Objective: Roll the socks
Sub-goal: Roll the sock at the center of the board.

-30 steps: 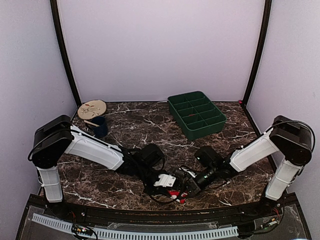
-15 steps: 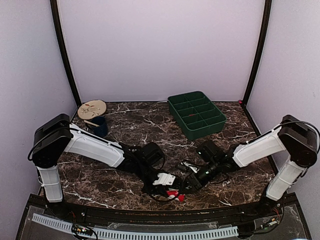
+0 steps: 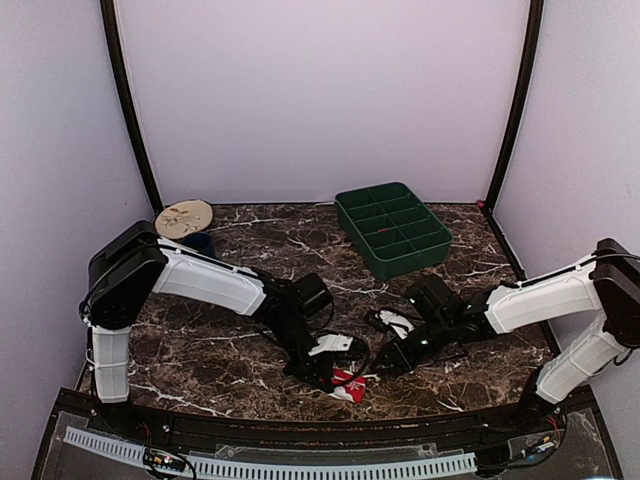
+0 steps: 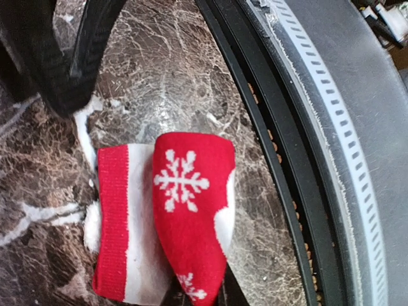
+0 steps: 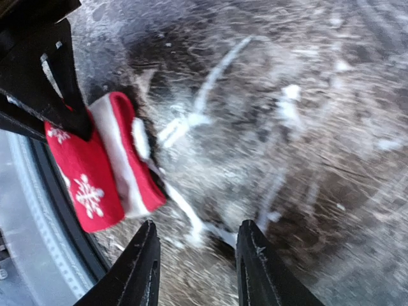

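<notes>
Looking down from above, my left gripper (image 3: 333, 368) and right gripper (image 3: 386, 360) sit close together at the near edge of the table (image 3: 250, 250), over the socks (image 3: 348, 382), a small red-and-white bundle. Left wrist: bundle lies folded beside the black rim, snowflake side up. Right wrist: my left jaws pinch the bundle's red end, narrow; my right fingers (image 5: 148, 255) stand apart, holding nothing, just beside it.

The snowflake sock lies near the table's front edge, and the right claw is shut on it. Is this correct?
No. The sock lies near the front edge, but the right claw is open and off it: see the right wrist view.
</notes>
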Robot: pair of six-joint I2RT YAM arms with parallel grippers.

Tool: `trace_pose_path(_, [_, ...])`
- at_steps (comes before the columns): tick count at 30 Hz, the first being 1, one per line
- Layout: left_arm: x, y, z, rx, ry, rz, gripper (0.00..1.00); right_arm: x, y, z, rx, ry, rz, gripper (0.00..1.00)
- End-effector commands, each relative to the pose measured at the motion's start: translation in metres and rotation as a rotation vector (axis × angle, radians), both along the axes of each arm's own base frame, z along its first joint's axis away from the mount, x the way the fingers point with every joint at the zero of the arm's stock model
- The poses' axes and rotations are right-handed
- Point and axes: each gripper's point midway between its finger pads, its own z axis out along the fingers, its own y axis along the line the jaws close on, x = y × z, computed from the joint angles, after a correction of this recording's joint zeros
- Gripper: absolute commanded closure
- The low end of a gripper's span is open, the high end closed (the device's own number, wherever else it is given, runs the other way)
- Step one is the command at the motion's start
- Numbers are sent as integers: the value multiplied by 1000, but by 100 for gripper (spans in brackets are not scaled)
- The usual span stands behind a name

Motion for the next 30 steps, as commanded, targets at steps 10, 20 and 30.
trace_pose_path(10, [-10,13,-12,217,363,74,91,-13,9,12,-95,-279,60,62])
trace_pose_path(20, [-5,14,-14,233,461,116,91,-33,22,28,-98,-367,98,61])
trace_pose_path(30, [-1,13,-14,231,525,140,90,-46,40,38,-97,-425,168,59])
